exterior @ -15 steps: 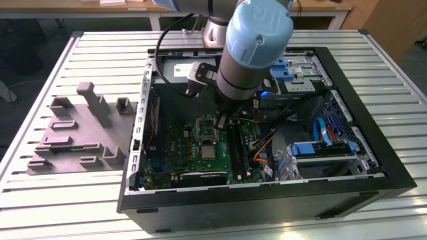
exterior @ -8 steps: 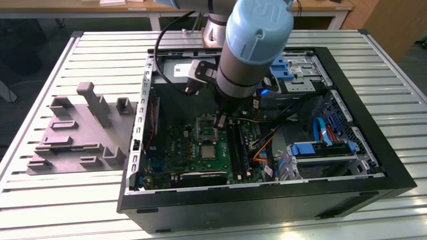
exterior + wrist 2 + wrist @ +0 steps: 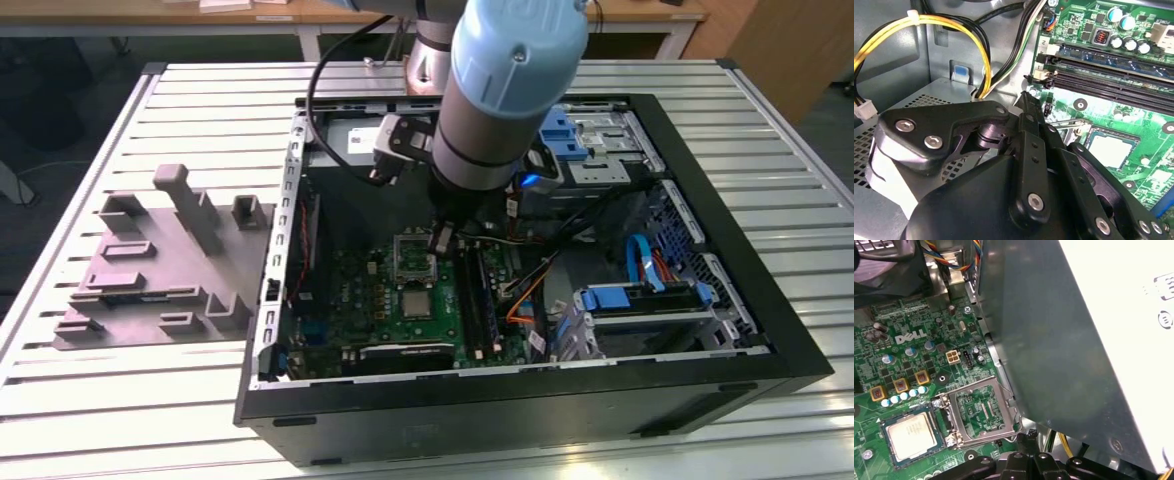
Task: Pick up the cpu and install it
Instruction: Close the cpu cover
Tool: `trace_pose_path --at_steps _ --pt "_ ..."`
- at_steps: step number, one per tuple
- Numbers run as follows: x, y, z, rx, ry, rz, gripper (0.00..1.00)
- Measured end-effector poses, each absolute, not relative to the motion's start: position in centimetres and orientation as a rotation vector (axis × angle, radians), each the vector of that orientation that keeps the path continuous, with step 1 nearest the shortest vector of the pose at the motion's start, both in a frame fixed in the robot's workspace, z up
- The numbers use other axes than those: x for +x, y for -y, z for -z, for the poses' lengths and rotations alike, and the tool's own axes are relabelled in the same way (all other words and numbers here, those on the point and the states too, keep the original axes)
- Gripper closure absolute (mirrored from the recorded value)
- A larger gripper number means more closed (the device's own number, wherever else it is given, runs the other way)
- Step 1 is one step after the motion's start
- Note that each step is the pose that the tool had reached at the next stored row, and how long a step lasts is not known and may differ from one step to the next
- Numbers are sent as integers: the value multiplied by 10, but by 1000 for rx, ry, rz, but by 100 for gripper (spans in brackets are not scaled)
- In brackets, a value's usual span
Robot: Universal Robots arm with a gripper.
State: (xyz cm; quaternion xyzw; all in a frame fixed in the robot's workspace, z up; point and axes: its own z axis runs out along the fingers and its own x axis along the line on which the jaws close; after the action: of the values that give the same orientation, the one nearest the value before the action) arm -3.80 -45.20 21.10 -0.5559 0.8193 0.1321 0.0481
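Note:
The cpu (image 3: 418,303), a small silvery square, lies flat in the socket of the green motherboard (image 3: 360,300). It shows in both wrist views (image 3: 1109,150) (image 3: 909,436). Beside it the socket's metal frame (image 3: 983,410) stands folded open, and a thin wire lever (image 3: 1070,122) sticks out near it. My gripper (image 3: 443,240) hangs just above the board by the open frame, a little away from the cpu. Its black fingers meet at one tip (image 3: 1026,96) and hold nothing; the tip (image 3: 1023,437) sits next to the frame's edge.
The grey power supply box (image 3: 1094,340) rises close beside the gripper. Yellow and black cables (image 3: 944,22) loop near it, and long memory slots (image 3: 1114,75) run past the socket. A blue drive cage (image 3: 641,295) fills the case's right. A grey plastic tray (image 3: 147,270) lies outside, left.

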Motion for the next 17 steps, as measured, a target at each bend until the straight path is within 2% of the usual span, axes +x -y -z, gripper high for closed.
trace_pose_path --at_steps 8,17 --pt "-38 452 -217 -1705 -2515 -370 89" --pt "-38 452 -217 -1705 -2516 -367 89"
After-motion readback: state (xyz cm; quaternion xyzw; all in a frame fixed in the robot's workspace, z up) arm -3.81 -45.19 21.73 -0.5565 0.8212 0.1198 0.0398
